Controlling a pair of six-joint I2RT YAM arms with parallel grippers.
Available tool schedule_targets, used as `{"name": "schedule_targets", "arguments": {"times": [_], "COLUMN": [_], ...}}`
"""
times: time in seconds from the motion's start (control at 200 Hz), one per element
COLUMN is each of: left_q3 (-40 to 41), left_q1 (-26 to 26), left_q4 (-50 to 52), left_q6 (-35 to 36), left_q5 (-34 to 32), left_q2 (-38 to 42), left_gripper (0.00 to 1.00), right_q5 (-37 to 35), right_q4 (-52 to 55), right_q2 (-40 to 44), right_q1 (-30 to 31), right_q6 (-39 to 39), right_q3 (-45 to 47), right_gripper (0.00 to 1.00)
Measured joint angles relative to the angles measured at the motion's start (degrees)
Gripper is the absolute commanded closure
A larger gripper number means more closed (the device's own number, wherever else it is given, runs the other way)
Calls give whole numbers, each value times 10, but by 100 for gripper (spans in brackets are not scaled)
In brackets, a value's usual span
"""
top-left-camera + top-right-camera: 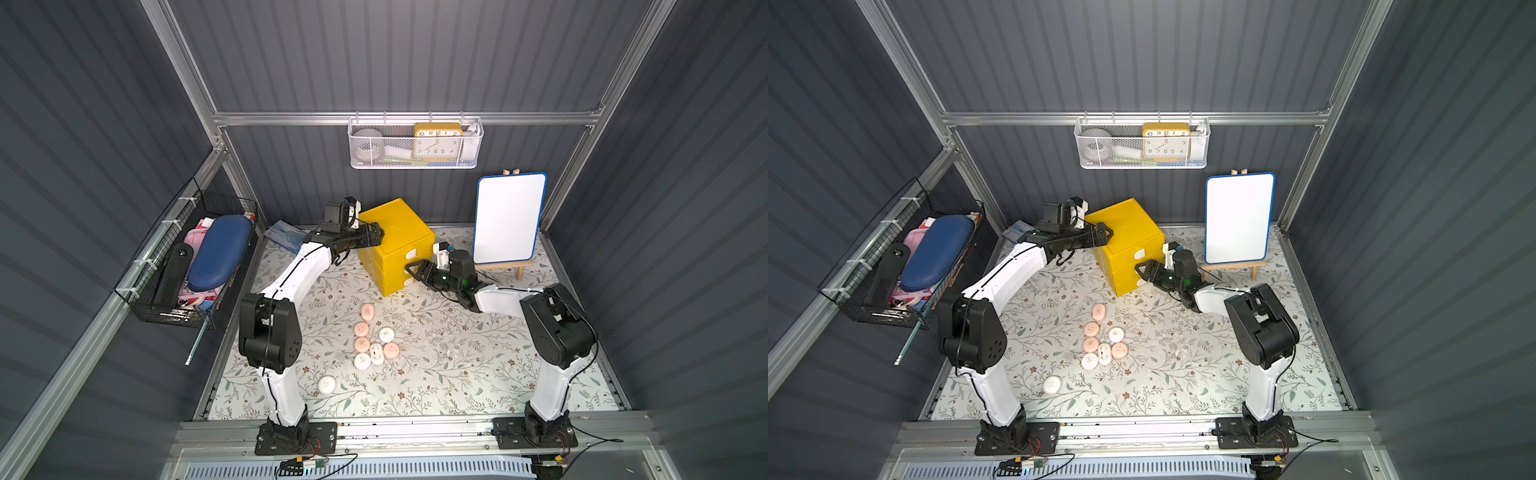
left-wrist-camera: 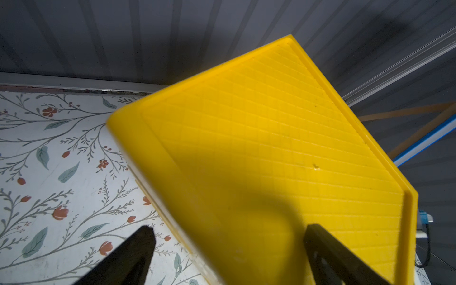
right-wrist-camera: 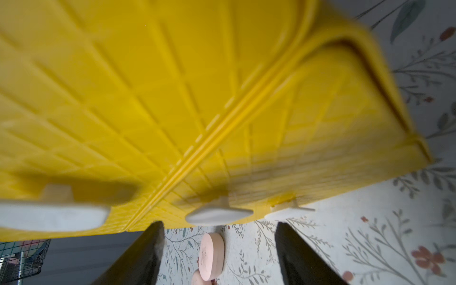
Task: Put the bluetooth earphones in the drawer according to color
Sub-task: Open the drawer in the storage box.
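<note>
The yellow drawer (image 1: 395,232) cabinet stands at the back middle of the mat, and its three drawers look shut, each with a white tab handle (image 3: 218,214). Several pink and white bluetooth earphones (image 1: 367,311) lie loose on the mat in front of it, with one white case (image 1: 326,384) apart near my left arm. My left gripper (image 1: 376,235) (image 2: 228,229) is open at the cabinet's top left edge, one finger over the top, the other over the mat. My right gripper (image 1: 411,268) (image 3: 219,224) is open just in front of the middle tab handle and holds nothing. A pink earphone (image 3: 212,254) shows beyond its fingers.
A whiteboard on a wooden easel (image 1: 509,218) stands at the back right, close behind my right arm. A black wire basket (image 1: 195,266) hangs on the left wall, and a white mesh basket with a clock (image 1: 415,143) on the back wall. A blue packet (image 1: 284,237) lies at the back left.
</note>
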State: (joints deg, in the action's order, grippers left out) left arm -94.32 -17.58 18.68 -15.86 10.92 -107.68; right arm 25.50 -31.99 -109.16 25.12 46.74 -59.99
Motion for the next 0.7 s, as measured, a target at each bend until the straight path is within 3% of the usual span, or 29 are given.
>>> {"name": "schedule_targets", "arguments": {"times": [0.2, 0.57, 0.7], "left_q3": [0, 0, 0], "left_q1": [0, 0, 0], "left_q4": [-2, -2, -2], "left_q6": [0, 0, 0], "left_q5": [0, 0, 0], "left_q2": [0, 0, 0], "left_gripper": [1, 1, 1], "right_q5": [6, 14, 14], "right_q4": [-12, -30, -34], "right_q2": [-17, -37, -38], "right_q1": [0, -1, 0], "right_q6": [6, 10, 7], "right_q3": [-16, -27, -27], "right_gripper": [41, 42, 46]}}
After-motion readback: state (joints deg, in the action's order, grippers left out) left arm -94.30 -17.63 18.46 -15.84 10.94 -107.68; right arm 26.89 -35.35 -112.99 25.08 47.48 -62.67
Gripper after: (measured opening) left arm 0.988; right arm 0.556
